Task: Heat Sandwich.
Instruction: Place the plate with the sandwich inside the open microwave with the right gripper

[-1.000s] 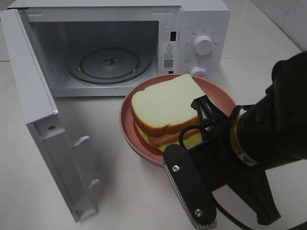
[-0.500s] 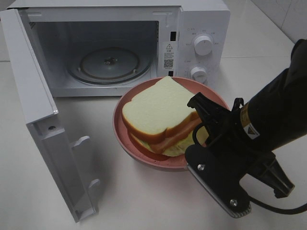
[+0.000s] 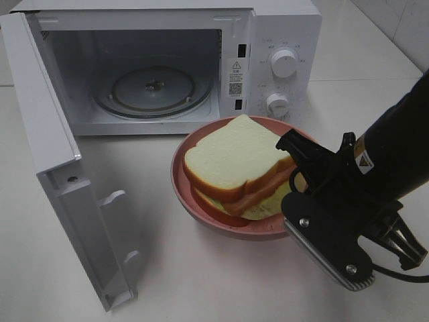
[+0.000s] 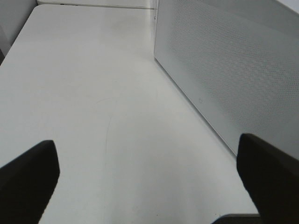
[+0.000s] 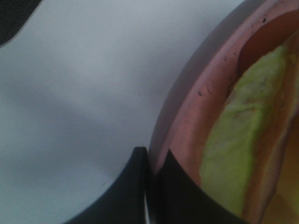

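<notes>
The sandwich [image 3: 234,164], white bread with tan crust, a pink ham layer and pale green filling, lies on a round pink plate [image 3: 182,180] in front of the open microwave [image 3: 285,33]. My right gripper [image 3: 299,176] is shut on the plate's right rim. In the right wrist view its black fingers [image 5: 135,186] pinch the plate's rim [image 5: 187,116], with the sandwich's green filling [image 5: 233,140] just inside. My left gripper [image 4: 147,177] stands open over bare table beside the microwave's perforated side wall [image 4: 233,70]. It does not show in the high view.
The microwave door [image 3: 53,154] is swung wide open to the left and juts toward the table's front. The glass turntable [image 3: 153,88] lies bare inside the cavity. Two knobs [image 3: 284,62] sit on the panel right behind the plate.
My right arm has swung toward the right. The plate in its grip shifted left, then slightly back right, and the sandwich turned with it. The left gripper stayed open.
</notes>
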Action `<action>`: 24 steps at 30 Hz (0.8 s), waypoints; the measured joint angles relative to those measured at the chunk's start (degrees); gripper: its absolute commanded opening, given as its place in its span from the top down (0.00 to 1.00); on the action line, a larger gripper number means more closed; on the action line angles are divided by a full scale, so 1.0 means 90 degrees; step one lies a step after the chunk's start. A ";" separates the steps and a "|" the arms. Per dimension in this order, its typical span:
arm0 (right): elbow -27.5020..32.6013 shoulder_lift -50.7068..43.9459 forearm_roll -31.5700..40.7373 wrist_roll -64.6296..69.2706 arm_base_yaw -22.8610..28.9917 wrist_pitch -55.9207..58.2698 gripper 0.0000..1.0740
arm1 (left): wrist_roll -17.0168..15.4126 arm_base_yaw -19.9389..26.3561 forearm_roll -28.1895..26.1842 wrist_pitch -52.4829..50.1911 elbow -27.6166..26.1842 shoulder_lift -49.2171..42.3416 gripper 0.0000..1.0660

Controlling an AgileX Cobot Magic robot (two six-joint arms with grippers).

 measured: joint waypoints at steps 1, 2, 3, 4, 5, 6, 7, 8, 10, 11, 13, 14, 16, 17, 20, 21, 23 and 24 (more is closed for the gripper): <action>0.0000 0.0000 0.0057 -0.0057 0.0000 0.0000 1.00 | 0.0000 0.0000 0.0000 0.0000 0.0000 0.0000 0.08; 0.0000 0.0000 0.0057 -0.0057 0.0000 0.0000 1.00 | 0.0000 0.0000 0.0000 0.0000 0.0000 0.0000 0.08; -0.0019 0.0000 0.0115 -0.0089 0.0000 0.0019 1.00 | 0.0000 0.0000 0.0000 0.0000 0.0000 0.0000 0.08; -0.0115 0.0013 0.0248 -0.0115 0.0000 0.0070 1.00 | 0.0000 0.0000 0.0000 0.0000 0.0000 0.0000 0.08; -0.0191 0.0032 0.0299 -0.0115 0.0000 0.0095 1.00 | 0.0000 0.0000 0.0000 0.0000 0.0000 0.0000 0.08; -0.0280 0.0057 0.0325 -0.0121 0.0000 0.0102 1.00 | 0.0000 0.0000 0.0000 0.0000 0.0000 0.0000 0.08; -0.0280 0.0057 0.0325 -0.0121 0.0000 0.0102 1.00 | 0.0000 0.0000 0.0000 0.0000 0.0000 0.0000 0.08; -0.0369 0.0089 0.0337 -0.0121 0.0000 0.0095 1.00 | 0.0000 0.0000 0.0000 0.0000 0.0000 0.0000 0.08; -0.0573 0.0242 0.0357 -0.0134 0.0000 0.0070 1.00 | 0.0000 0.0000 0.0000 0.0000 0.0000 0.0000 0.08; -0.0573 0.0242 0.0357 -0.0134 0.0000 0.0070 1.00 | 0.0000 0.0000 0.0000 0.0000 0.0000 0.0000 0.08; -0.0713 0.0446 0.0509 -0.0261 0.0000 0.0083 1.00 | 0.0000 0.0000 0.0000 0.0000 0.0000 0.0000 0.08; -0.0745 0.0497 0.0554 -0.0299 0.0000 0.0083 1.00 | 0.0000 0.0000 0.0000 0.0000 0.0000 0.0000 0.08; -0.0802 0.0560 0.0630 -0.0350 0.0000 0.0089 1.00 | 0.0000 0.0000 0.0000 0.0000 0.0000 0.0000 0.08; -0.0917 0.0656 0.0732 -0.0465 0.0000 0.0095 1.00 | 0.0000 0.0000 0.0000 0.0000 0.0000 0.0000 0.08; -0.1025 0.0751 0.0866 -0.0586 0.0000 0.0095 1.00 | 0.0000 0.0000 0.0000 0.0000 0.0000 0.0000 0.08; -0.1152 0.0847 0.0974 -0.0700 0.0000 0.0083 1.00 | 0.0000 0.0000 0.0000 0.0000 0.0000 0.0000 0.08; -0.1267 0.0955 0.0974 -0.0751 0.0000 0.0076 1.00 | 0.0000 0.0000 0.0000 0.0000 0.0000 0.0000 0.08; -0.1267 0.0955 0.0974 -0.0751 0.0000 0.0076 1.00 | 0.0000 0.0000 0.0000 0.0000 0.0000 0.0000 0.08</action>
